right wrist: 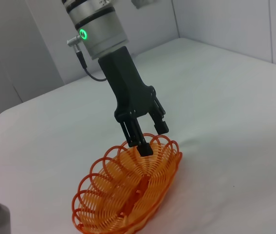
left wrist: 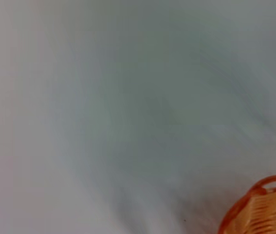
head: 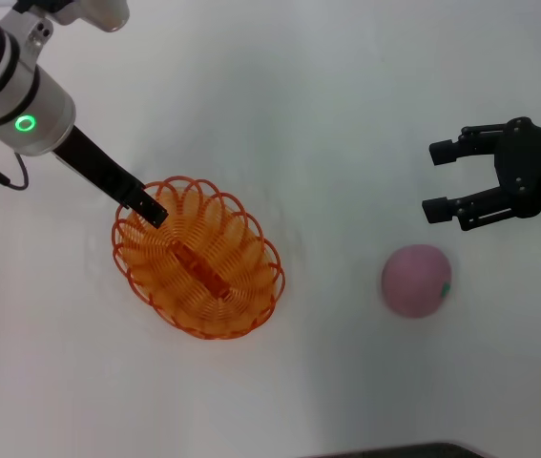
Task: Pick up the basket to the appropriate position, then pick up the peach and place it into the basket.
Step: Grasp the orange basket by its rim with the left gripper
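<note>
1. One basket [head: 198, 260] sits on the tabletop [head: 346, 114] toward seven o'clock of centre, nearest the robot's body.
2. One peach [head: 416, 280] lies at four o'clock, well apart from the basket, untouched.
3. The left pincer [head: 153, 211] is at the basket's ten o'clock rim, one finger inside and one outside, parted with nothing gripped.
4. The right pincer [head: 448, 181] hovers released at two o'clock, just beyond the peach.
5. Risk, as I judge it: the springy rim could slip or tip the basket, and the round peach may roll if nudged.
</note>
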